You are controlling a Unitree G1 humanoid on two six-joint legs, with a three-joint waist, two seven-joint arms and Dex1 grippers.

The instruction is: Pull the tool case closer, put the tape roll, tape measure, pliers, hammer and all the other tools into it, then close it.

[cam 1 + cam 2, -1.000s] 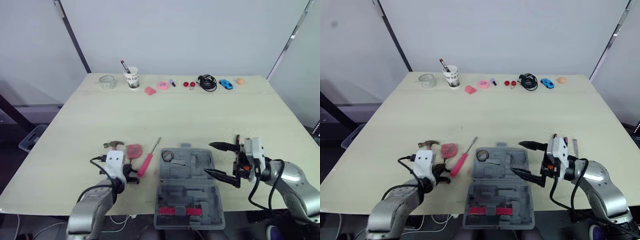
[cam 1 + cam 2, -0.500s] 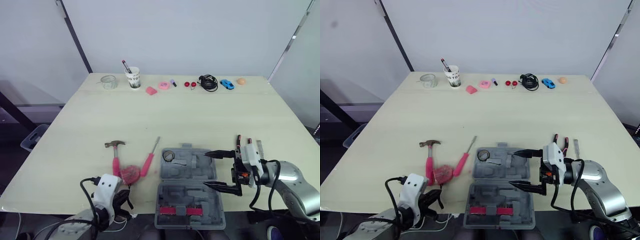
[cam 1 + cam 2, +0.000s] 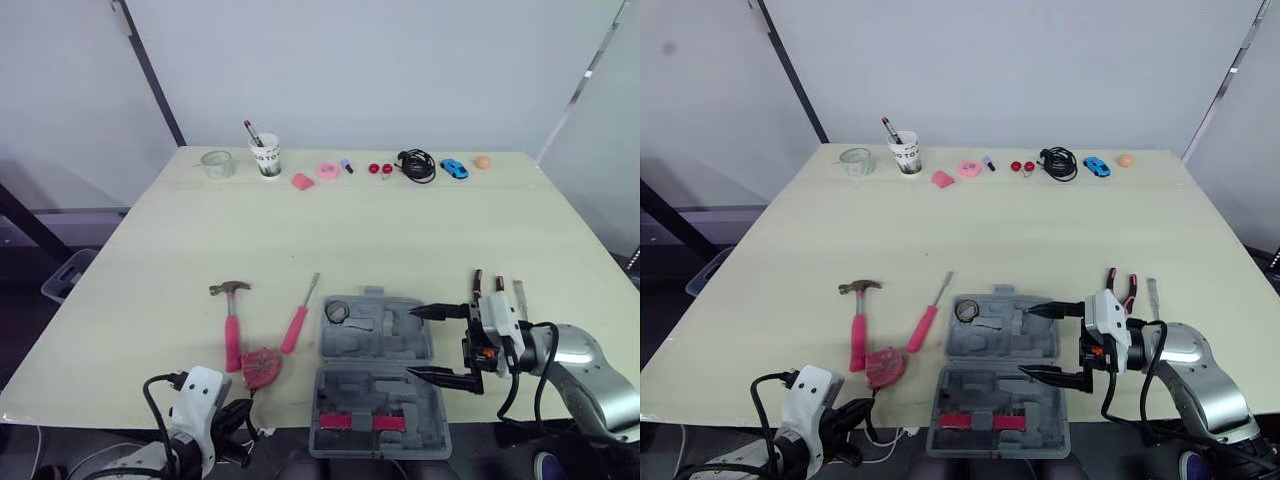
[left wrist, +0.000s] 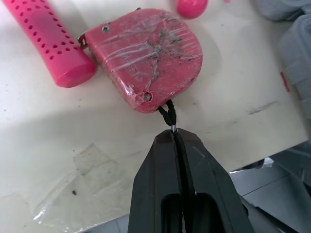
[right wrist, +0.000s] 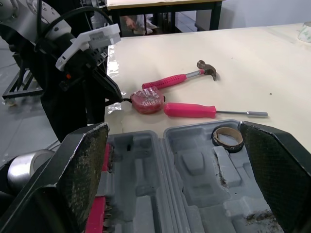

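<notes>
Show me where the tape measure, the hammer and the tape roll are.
tape measure [image 4: 150,58], left wrist view, middle of its pink housing.
hammer [image 3: 232,335], left eye view, on the pink handle.
tape roll [image 5: 227,146], right wrist view, outer wall of the ring.

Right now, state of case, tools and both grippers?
tool case: open, flat near the table's front edge
tape roll: in the case's far half
tape measure: on the table, outside the case
hammer: flat on the table, outside the case
screwdriver: flat on the table, outside the case
pliers: on the table, right of the case
left gripper: shut on the tape measure's cord
right gripper: open, over the case's right side
</notes>
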